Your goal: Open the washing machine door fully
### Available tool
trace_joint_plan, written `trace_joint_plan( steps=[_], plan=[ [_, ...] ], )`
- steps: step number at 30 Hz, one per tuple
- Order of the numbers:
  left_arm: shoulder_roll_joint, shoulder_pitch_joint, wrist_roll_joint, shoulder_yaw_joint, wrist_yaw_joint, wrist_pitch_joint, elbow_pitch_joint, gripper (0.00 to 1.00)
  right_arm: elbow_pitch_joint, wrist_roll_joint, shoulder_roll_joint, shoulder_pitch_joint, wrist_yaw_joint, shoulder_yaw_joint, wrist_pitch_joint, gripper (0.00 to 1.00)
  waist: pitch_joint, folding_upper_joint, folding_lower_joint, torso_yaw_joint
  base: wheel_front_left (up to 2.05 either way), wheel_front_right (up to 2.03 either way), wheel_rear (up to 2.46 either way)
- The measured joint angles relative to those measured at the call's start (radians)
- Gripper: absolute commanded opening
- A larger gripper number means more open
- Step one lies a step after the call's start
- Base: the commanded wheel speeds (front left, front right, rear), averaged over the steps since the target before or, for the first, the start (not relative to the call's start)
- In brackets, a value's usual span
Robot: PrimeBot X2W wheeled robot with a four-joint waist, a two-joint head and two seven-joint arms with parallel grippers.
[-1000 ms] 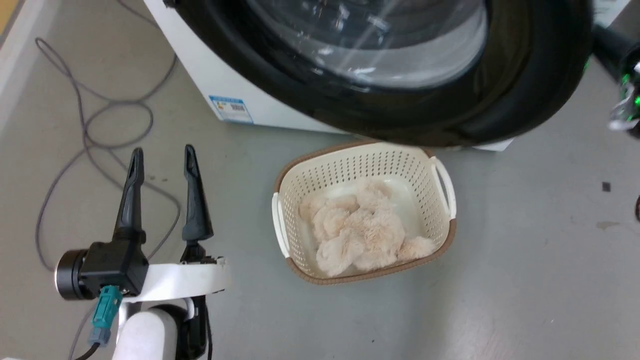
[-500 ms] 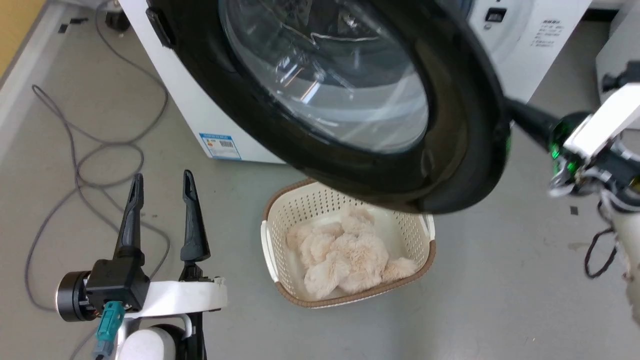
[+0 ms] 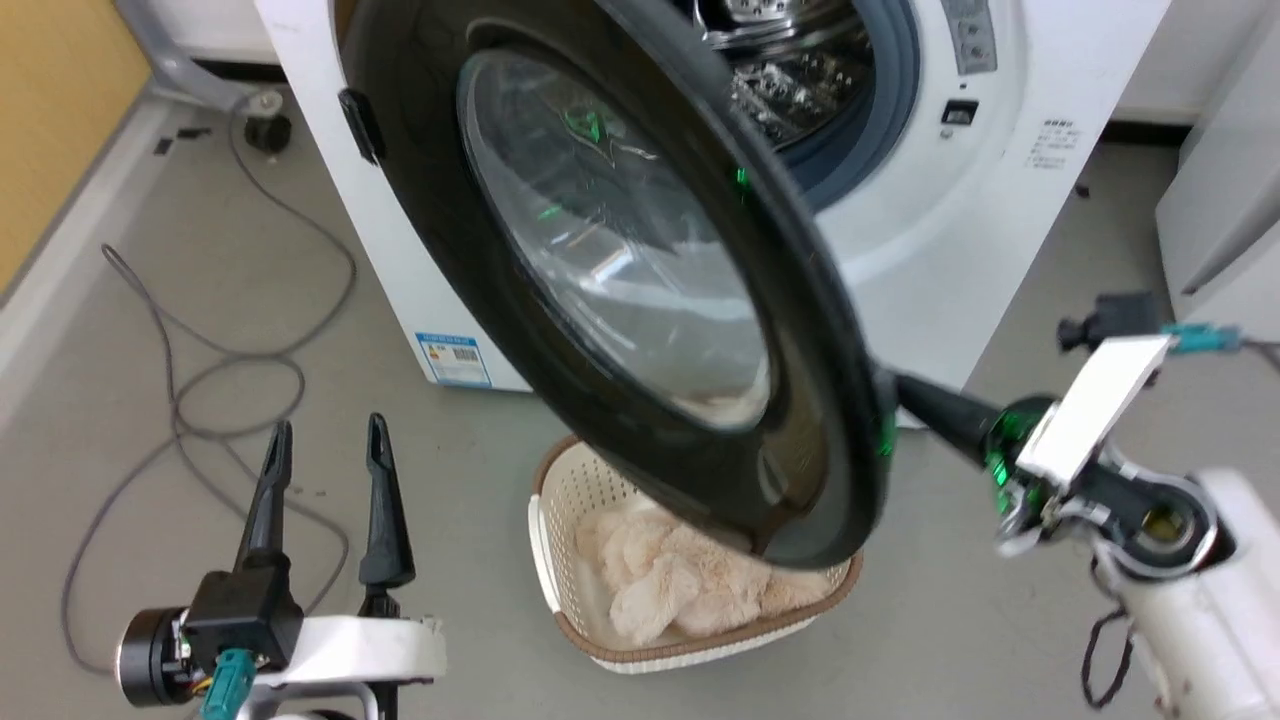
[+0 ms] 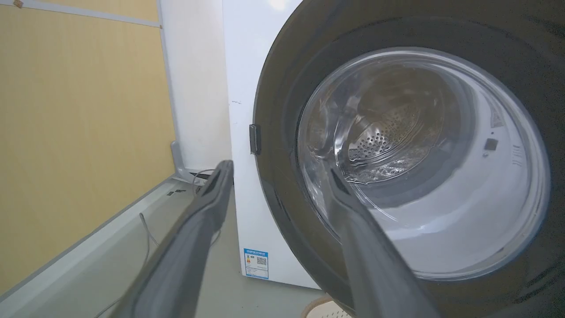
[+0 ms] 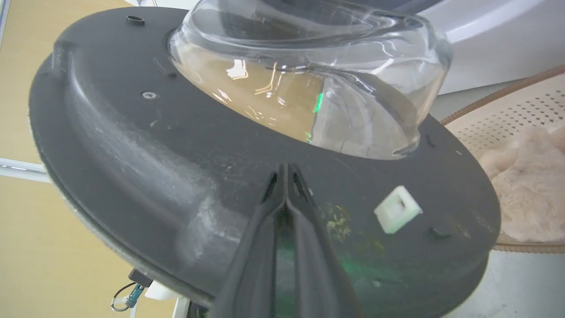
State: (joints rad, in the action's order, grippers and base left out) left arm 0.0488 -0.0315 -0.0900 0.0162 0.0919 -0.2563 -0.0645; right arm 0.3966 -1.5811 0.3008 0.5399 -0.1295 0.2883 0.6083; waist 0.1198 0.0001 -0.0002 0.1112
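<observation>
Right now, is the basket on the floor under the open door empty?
No, the basket holds a heap of fluffy beige fabric, partly overlapped by the washing machine door.

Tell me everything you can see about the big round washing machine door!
The washing machine door is a big round ring, glossy black outside and matte dark grey inside, with a clear glass bowl bulging from its middle. Its inner face carries screws, scuffs and a small white square piece. Hinged to the washing machine, it stands partly open above a basket. The right gripper, fingers shut, appears to touch its inner face.
</observation>
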Motion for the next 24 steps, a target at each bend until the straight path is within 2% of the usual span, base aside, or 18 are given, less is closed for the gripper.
trace_joint_plan(
  steps=[13, 24],
  plan=[
    [0.000, 0.059, 0.008, -0.007, -0.012, 0.000, 0.033, 1.00, -0.142, -0.017, -0.085, -0.187, 0.000, 0.055, 0.002, 0.00, -0.084, 0.0000, 0.0000, 0.008, 0.00, 0.00, 0.00],
    [0.000, 0.076, 0.009, -0.012, -0.012, 0.000, 0.046, 1.00, -0.237, 0.026, -0.138, -0.285, 0.000, 0.124, -0.021, 0.00, -0.109, 0.0000, 0.0000, 0.023, 0.00, 0.00, 0.00]
  ],
)
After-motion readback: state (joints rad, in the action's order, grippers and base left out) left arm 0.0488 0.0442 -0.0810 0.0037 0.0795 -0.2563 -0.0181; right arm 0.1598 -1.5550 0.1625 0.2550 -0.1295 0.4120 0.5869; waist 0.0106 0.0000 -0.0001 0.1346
